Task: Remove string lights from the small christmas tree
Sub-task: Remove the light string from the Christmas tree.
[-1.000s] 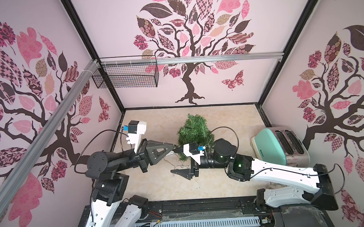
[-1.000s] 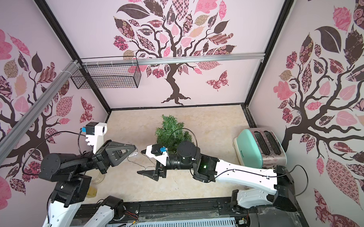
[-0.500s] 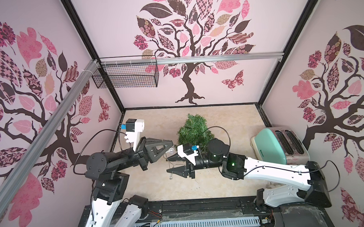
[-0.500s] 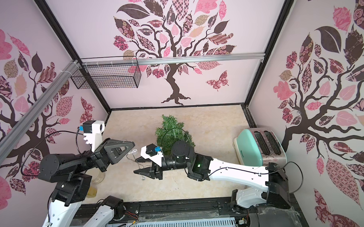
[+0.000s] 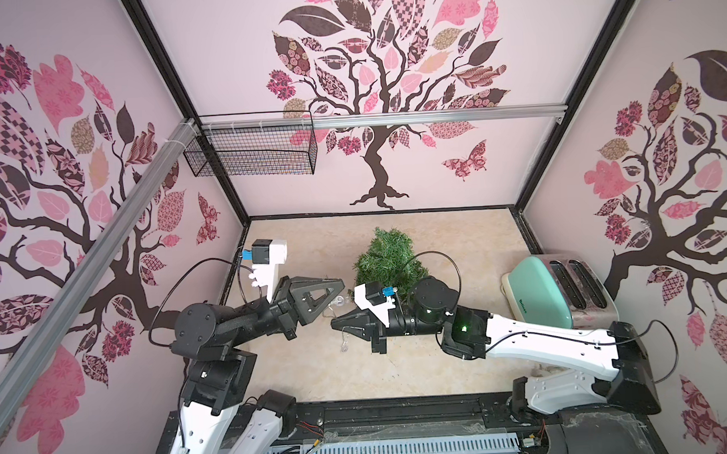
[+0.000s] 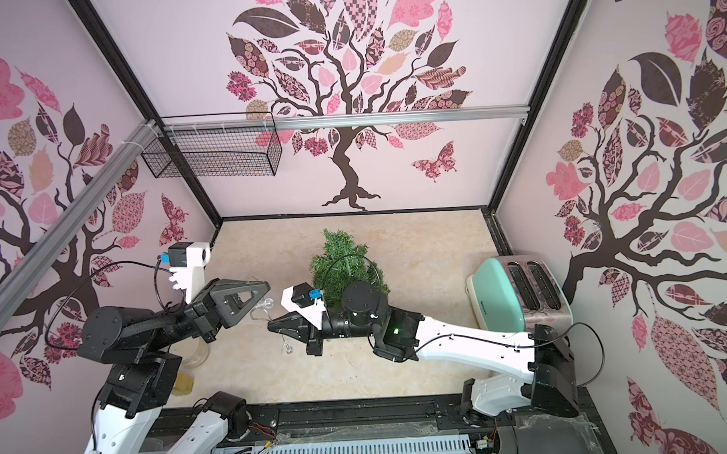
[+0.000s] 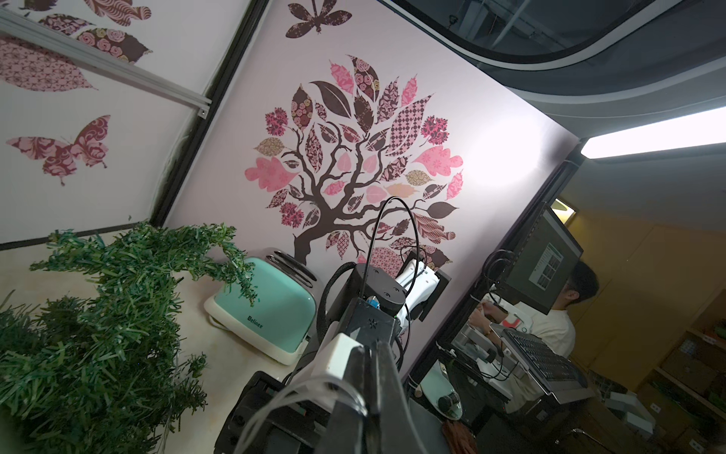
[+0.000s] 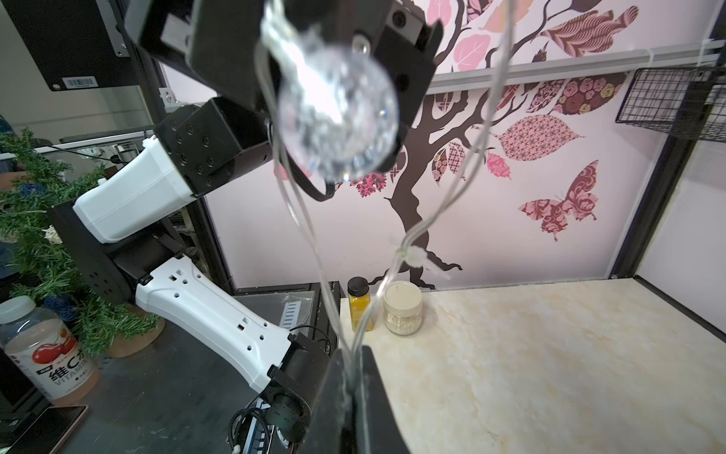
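Since a second ago the right gripper [image 5: 335, 321] has been drawn away from the small christmas tree [image 5: 385, 256] and clamped on the string lights [image 8: 338, 122]. The strand is hung between it and the left gripper [image 5: 339, 285], likewise shut on it, seemingly for unwinding. Whether any wire is left among the needles cannot be made out — it is too thin.

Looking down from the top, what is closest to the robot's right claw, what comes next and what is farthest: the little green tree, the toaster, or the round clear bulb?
From the right gripper, in a top view:
1. Round clear bulb: hanging right by the gripper's tip.
2. Small christmas tree: a bit beyond, toward the back wall.
3. Toaster: farthest, over by the right wall.
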Robot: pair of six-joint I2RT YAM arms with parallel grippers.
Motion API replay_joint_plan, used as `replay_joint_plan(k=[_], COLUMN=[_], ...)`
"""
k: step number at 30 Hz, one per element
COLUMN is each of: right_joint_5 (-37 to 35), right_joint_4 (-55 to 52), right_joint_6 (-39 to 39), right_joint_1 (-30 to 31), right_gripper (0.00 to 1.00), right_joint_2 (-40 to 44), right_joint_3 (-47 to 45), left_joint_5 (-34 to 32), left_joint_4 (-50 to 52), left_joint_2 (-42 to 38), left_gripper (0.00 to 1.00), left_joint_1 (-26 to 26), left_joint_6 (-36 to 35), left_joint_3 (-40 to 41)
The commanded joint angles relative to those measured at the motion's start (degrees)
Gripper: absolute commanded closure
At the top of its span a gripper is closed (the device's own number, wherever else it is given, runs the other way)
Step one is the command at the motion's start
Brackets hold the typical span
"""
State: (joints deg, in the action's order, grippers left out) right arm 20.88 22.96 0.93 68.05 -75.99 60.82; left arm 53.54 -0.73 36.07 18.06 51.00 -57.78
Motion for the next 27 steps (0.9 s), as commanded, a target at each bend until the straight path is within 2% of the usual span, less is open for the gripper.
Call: replay_joint_plan(k=[1, 10, 14, 22, 27], right_joint_5=[-3.74, -13.93, -16.74, -14.4, -15.34], right_joint_4=[0.07, -0.02, -0.37, -6.94, -13.03], right_joint_6=[0.64, 2.34, 2.67, 4.28, 3.26], right_joint_1=[-0.11, -0.11, -0.13, -0.11, -0.11], right_gripper=[1.0, 1.0, 1.0, 1.0, 1.0], right_joint_2=[2.5, 7.1, 9.03, 13.62, 16.9], right_joint_3=[3.33, 3.78, 3.25, 3.47, 6.51], left_joint_5=[-5.49, -16.54, -22.01, -37.97, -39.1], left_joint_4=[7.69, 20.03, 22.06, 24.7, 24.13], left_joint_2=[-1.0, -2.54, -4.08, -8.14, -8.0], left_gripper=[0.85, 0.36, 0.21, 0.13, 0.13], left_joint_1=[0.3, 0.3, 0.3, 0.3, 0.3], left_joint_6=[-3.56, -8.08, -9.51, -14.33, -14.8], left_joint_3=[-1.96, -4.75, -5.37, -5.84, -4.47])
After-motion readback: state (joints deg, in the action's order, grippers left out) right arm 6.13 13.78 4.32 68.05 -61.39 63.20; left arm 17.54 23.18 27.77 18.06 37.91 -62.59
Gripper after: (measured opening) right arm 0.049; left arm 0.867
